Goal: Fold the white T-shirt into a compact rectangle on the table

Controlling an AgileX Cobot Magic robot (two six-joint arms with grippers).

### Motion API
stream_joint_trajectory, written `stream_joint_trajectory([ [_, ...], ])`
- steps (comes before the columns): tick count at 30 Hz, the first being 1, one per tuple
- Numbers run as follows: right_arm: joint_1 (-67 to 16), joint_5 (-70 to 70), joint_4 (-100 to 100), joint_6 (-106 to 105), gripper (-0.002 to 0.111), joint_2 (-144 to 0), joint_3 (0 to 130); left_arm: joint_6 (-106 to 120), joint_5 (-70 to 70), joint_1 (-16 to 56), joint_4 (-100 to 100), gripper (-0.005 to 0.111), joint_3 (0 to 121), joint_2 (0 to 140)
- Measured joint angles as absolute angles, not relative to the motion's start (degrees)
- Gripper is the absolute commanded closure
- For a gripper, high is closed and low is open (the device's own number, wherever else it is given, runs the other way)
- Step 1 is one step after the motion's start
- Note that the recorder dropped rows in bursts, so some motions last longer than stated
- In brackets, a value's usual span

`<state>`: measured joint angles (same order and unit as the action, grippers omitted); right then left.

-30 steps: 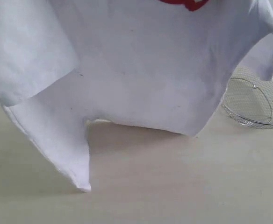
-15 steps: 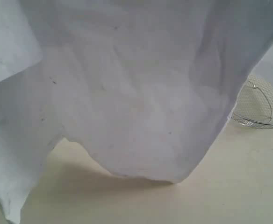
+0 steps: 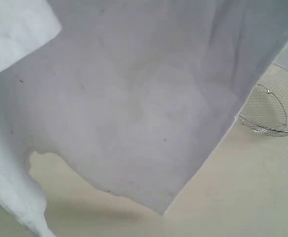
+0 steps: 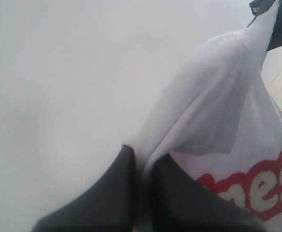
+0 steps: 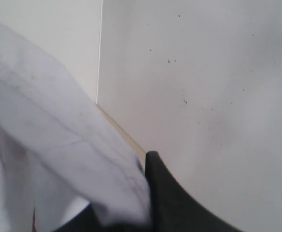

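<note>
We are holding the shirt (image 3: 134, 98) above the tabletop (image 3: 242, 197), left hand (image 4: 140, 166) and right hand (image 5: 126, 217) each clamped on cloth, so it is hanging open for spreading flat.

The left claw (image 4: 141, 155) and right claw (image 5: 129, 209) are matte black, smooth, and tapered.

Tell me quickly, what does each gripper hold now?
Left gripper: closed on the white T-shirt.
Right gripper: closed on the white T-shirt.
</note>
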<state>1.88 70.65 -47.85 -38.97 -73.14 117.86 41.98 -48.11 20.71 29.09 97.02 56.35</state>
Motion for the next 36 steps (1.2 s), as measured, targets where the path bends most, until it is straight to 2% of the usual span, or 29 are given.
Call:
stream_joint_trajectory([
  [26, 1.9, 70.9, -39.5, -33.9, 0.109, -69.6, 119.3, 35.3, -60.2, 20.7, 34.7, 0.102, 101.2, 56.2],
  [36, 1.9, 71.0, -39.9, -34.3, 0.109, -81.1, 119.3, 34.6, -60.3, 20.7, 21.4, 0.102, 101.6, 62.6],
])
